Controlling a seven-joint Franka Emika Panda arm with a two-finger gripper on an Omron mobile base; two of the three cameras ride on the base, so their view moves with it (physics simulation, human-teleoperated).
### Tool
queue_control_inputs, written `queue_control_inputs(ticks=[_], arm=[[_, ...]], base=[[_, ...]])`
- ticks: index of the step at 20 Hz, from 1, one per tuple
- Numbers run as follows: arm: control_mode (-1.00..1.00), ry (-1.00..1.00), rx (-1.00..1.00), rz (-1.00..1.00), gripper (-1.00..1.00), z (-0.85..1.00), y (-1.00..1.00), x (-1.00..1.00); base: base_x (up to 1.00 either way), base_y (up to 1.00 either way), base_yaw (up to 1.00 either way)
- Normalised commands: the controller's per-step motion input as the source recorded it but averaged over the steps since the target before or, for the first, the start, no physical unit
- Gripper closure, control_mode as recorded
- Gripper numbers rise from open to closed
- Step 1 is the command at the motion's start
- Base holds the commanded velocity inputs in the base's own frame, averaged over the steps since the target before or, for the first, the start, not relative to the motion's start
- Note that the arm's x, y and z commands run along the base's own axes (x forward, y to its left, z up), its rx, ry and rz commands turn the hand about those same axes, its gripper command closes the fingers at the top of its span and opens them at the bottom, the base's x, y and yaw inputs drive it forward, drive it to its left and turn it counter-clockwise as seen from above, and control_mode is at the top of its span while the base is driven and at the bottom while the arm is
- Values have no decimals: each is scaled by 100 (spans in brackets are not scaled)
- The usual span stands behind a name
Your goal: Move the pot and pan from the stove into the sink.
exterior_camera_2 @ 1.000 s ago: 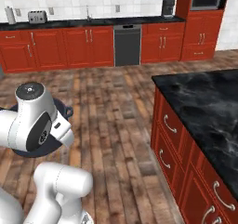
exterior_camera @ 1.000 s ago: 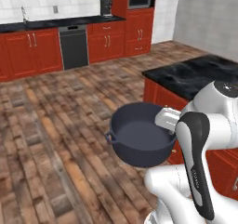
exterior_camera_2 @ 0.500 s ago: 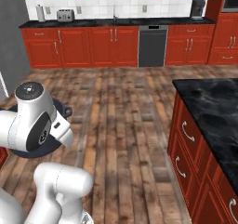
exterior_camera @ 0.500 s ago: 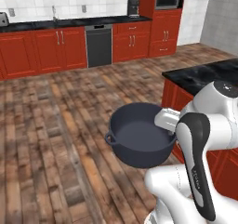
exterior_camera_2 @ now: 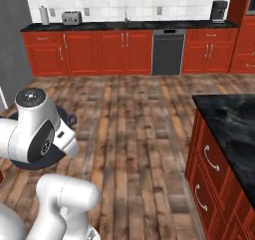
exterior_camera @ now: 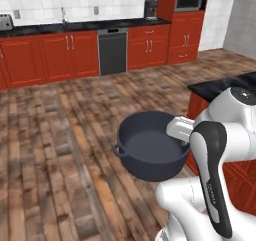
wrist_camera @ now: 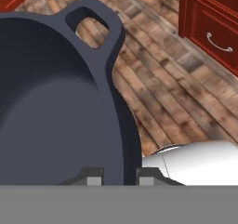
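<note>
Carrying the pot [exterior_camera: 152, 152] clear of the wood floor [exterior_camera: 60, 150], the gripper [wrist_camera: 120, 175] is pinched tight on the pot's rim wall, 1 fingertip inside and 1 outside. In the hand view the far loop handle [wrist_camera: 95, 21] sits at 12 o'clock. The faucet [exterior_camera: 63, 15] on the back counter lies at about 11 o'clock in the left base view, well apart. Judgement: transit step; keep the pot level and the grip unchanged, since a 1-sided rim hold could let it swing or slip.
</note>
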Motion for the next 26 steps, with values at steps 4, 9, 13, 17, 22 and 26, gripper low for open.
queue_control_inputs(ticks=[4,9,13,17,22,26], arm=[[100,0,0,0,100,0,0,0],[100,0,0,0,100,0,0,0],[100,0,0,0,100,0,0,0],[100,0,0,0,100,0,0,0],[100,0,0,0,100,0,0,0],[100,0,0,0,100,0,0,0]], base=[[92,0,6],[97,0,6],[100,0,6],[100,0,6],[100,0,6],[100,0,6]])
